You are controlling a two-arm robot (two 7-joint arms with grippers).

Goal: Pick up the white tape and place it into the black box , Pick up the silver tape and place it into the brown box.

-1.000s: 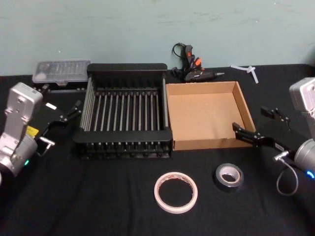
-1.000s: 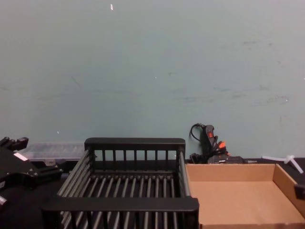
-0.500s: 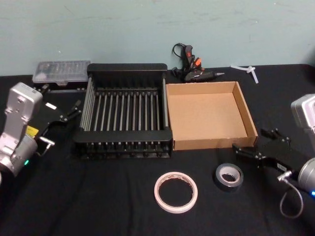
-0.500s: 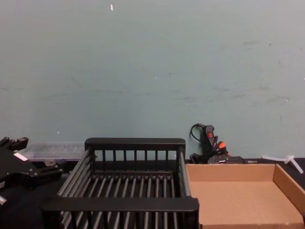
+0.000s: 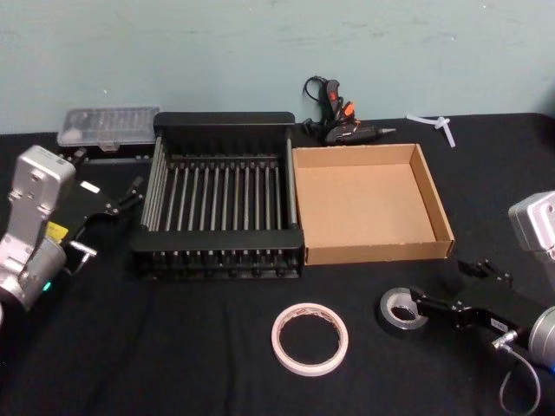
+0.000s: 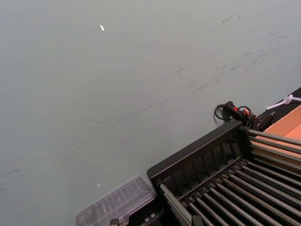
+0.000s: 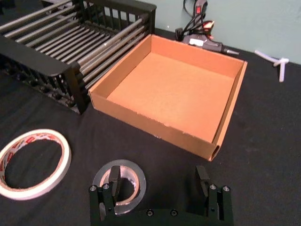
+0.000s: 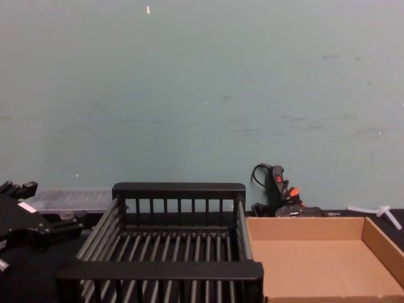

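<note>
On a black table [image 5: 173,347], the right gripper [image 5: 447,290] is hanging low beside the silver tape [image 5: 401,309], its fingers spread apart, one fingertip [image 7: 114,181] over the roll's core. The silver tape is lying flat in front of the brown box [image 5: 364,251], with the white tape [image 5: 310,338] lying flat to its left. The black box [image 5: 221,143] is sitting directly left of the brown box, walls touching. The left gripper [image 5: 126,195] is resting left of the black box, its fingers spread apart.
</note>
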